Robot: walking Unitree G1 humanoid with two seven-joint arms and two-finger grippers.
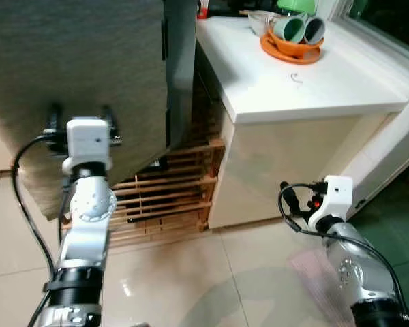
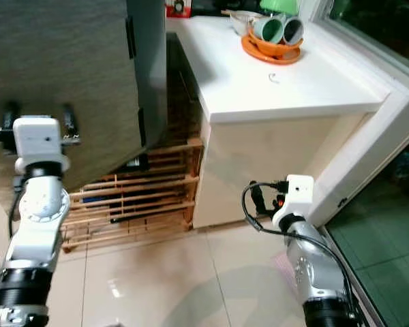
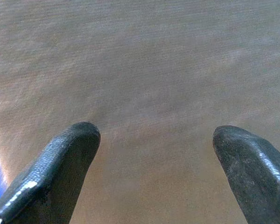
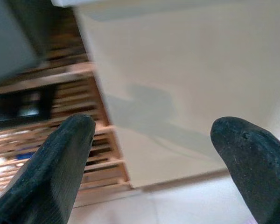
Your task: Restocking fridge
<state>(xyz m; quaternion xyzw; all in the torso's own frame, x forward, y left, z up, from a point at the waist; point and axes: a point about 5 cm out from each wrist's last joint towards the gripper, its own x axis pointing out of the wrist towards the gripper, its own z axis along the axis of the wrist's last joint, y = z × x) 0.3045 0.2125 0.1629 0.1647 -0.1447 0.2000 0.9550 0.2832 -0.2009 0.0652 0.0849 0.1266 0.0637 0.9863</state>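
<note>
The fridge's grey textured door (image 1: 88, 61) fills the upper left, and its dark side edge (image 1: 180, 68) stands beside the counter. My left gripper (image 3: 156, 135) is raised close to the door face. It is open, with nothing between its fingers (image 1: 54, 116). My right gripper (image 4: 154, 128) is held low on the right and points at the cream cabinet front (image 4: 186, 84) under the counter. It is open and holds nothing. No food item is in either gripper.
A white counter (image 1: 313, 82) to the right of the fridge carries an orange dish (image 1: 293, 48) with cups lying on their sides. A wooden slatted rack (image 1: 163, 197) sits low between fridge and cabinet. Glossy tiled floor (image 1: 191, 279) lies in front; a window frame (image 1: 395, 157) is at the right.
</note>
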